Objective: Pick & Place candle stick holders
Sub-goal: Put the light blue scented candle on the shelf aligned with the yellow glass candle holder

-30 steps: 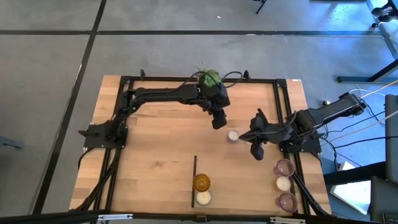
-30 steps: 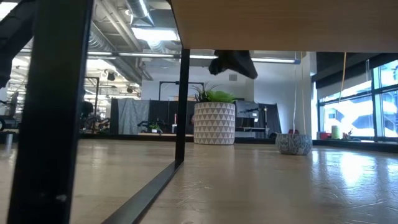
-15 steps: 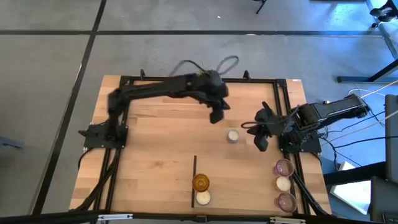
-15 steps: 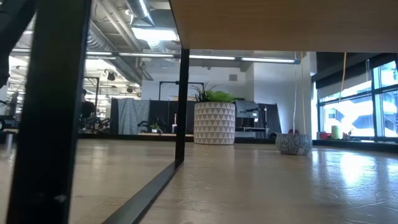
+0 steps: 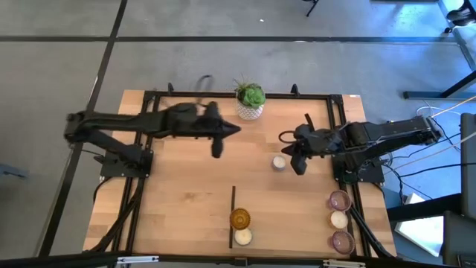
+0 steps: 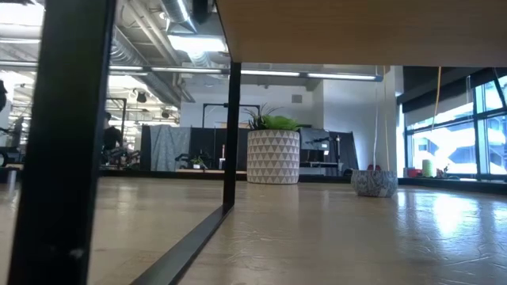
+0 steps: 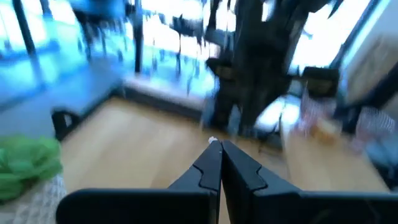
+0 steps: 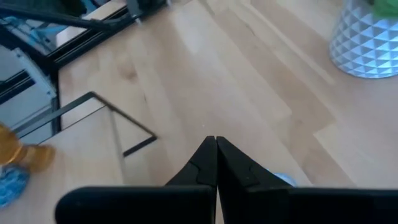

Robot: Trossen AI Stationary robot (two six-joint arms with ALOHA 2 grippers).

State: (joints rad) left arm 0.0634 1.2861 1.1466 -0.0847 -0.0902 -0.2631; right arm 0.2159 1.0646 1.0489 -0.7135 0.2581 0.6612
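Observation:
A cream candle stick holder (image 5: 279,162) stands alone right of the table's middle. My right gripper (image 5: 297,167) hangs shut just to its right, above the table; in the right wrist view a pale bit of the holder (image 8: 284,179) shows beside the shut fingers (image 8: 214,163). An amber holder (image 5: 240,218) and a cream one (image 5: 243,237) stand at the near edge. Two mauve holders (image 5: 340,200) (image 5: 343,240) with a cream one (image 5: 338,219) between them stand in a row at the near right. My left gripper (image 5: 235,130) is shut, raised over the far middle, pointing toward the right.
A white patterned pot with a green plant (image 5: 251,100) stands at the far edge, next to my left gripper. A thin black strip (image 5: 232,216) lies on the wood beside the amber holder. A black frame (image 5: 336,126) runs along the table's sides.
My left gripper has drawn back toward the table's left edge and risen, tipping from pointing down to nearly level; the plant pot now shows clear of it. My right gripper has swung a little toward the far edge and the lone cream holder, which has stayed put.

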